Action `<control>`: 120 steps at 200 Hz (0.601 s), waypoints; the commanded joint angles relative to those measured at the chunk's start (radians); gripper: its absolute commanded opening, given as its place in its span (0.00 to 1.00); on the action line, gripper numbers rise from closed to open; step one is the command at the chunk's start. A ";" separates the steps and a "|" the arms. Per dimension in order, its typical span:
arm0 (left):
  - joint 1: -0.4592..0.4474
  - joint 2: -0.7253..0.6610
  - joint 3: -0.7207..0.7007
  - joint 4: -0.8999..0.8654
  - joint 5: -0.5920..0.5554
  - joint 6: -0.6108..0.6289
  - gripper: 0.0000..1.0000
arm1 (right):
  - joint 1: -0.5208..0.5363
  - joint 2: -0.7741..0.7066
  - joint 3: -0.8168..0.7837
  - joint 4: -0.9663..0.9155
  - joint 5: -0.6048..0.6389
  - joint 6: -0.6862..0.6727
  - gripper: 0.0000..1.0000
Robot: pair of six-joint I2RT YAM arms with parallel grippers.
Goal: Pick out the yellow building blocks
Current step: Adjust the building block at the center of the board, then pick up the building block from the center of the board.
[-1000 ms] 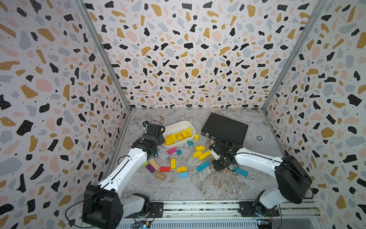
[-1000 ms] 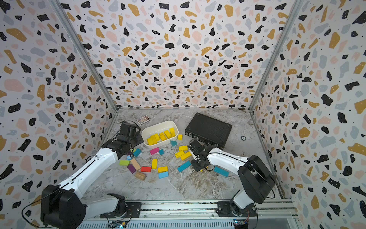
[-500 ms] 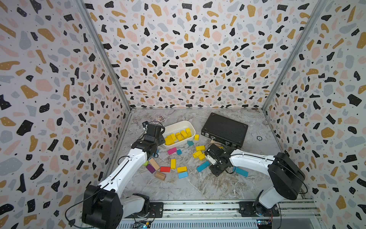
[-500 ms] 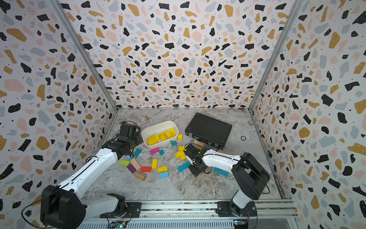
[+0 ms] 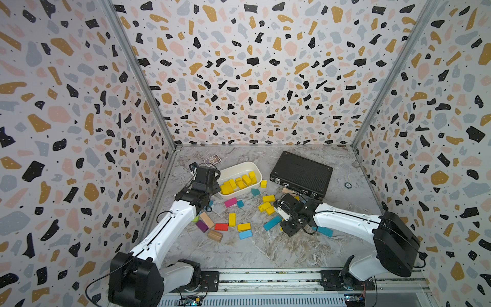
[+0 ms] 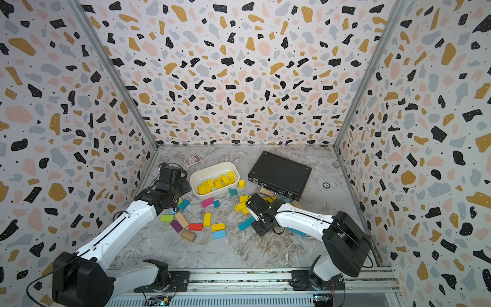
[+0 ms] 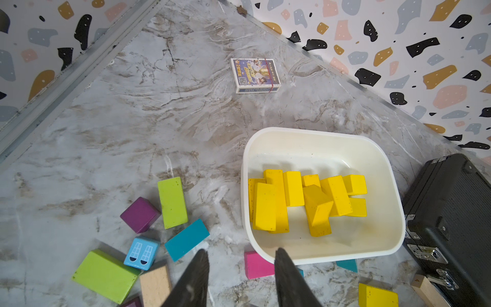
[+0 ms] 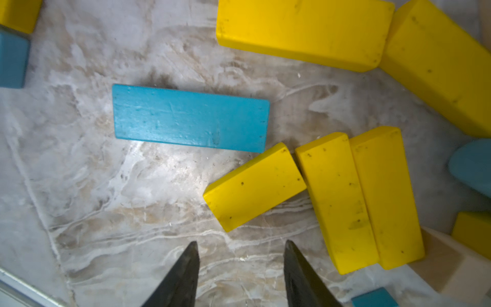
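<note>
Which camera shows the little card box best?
The left wrist view: the card box lies in the open, unobstructed and large enough to make out its printed top. Both top views show it only as a tiny distant patch. The right wrist view misses it entirely.

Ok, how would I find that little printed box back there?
Find the white tub near the back of the table. Just behind it, toward the back wall, lies the little box alone. Unlike the plain coloured blocks, its top carries a printed picture.

A white tray held yellow building blocks; others lay scattered nearby, beside a black case.
</note>
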State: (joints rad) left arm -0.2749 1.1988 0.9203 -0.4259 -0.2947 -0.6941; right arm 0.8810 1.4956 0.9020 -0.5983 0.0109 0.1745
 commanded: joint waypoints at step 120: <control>0.003 -0.020 -0.009 0.009 -0.028 -0.010 0.42 | -0.001 0.105 0.122 -0.047 0.033 0.201 0.58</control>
State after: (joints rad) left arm -0.2749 1.1988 0.9203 -0.4259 -0.2985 -0.6968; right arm 0.8810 1.6279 0.9985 -0.6216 0.0231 0.2058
